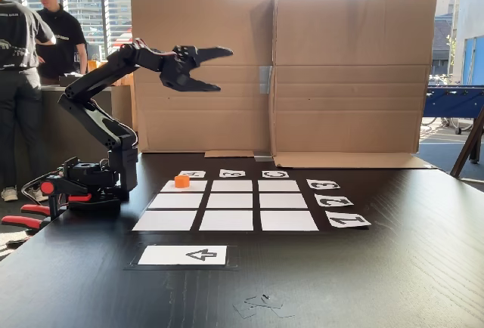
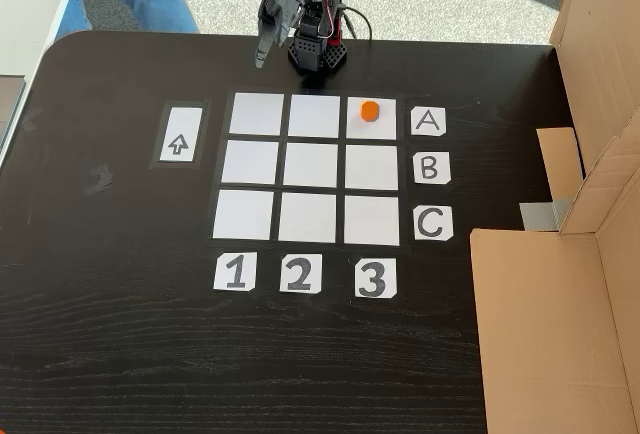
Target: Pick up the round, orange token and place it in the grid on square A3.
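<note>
Both fixed views show faceted orange token (image 2: 369, 111) on paper square A3 (image 2: 372, 122).

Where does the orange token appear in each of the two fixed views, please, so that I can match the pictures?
A fixed view from the table's front: the token sits on the grid's far-left cell, in the column nearest the arm's base.
A fixed view from above: the token sits on the top-right cell, in the row beside card A and the column above card 3.
Shared landmark: the arrow card.
</note>
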